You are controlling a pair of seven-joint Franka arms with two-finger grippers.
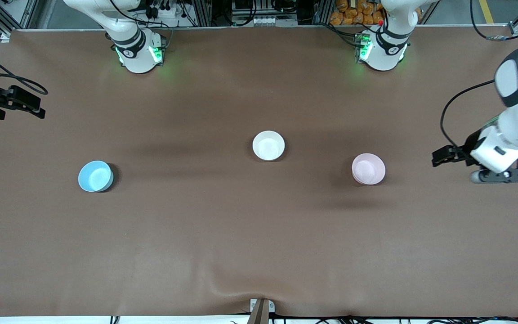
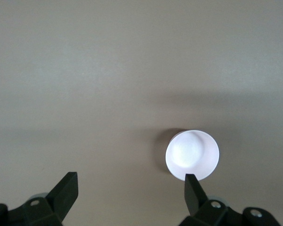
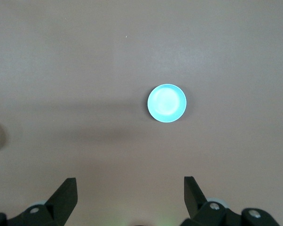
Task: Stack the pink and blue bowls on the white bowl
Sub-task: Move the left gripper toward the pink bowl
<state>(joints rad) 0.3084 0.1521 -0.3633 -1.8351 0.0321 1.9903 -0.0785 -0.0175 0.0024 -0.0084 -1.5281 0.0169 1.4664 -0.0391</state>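
Observation:
The white bowl [image 1: 268, 145] sits upright mid-table. The pink bowl [image 1: 368, 168] sits toward the left arm's end and a little nearer the front camera. It looks pale in the left wrist view [image 2: 192, 154]. The blue bowl [image 1: 95, 176] sits toward the right arm's end and also shows in the right wrist view [image 3: 166, 102]. My left gripper [image 1: 441, 156] [image 2: 130, 190] is open and empty, up over bare table at its end, apart from the pink bowl. My right gripper [image 1: 34, 105] [image 3: 130, 190] is open and empty, up over the table edge at its end.
The brown table cover [image 1: 259, 234] is flat, with a small wrinkle at the near edge by a clamp [image 1: 261, 308]. The arm bases [image 1: 138, 51] [image 1: 382, 49] stand along the edge farthest from the camera. Cables hang near both grippers.

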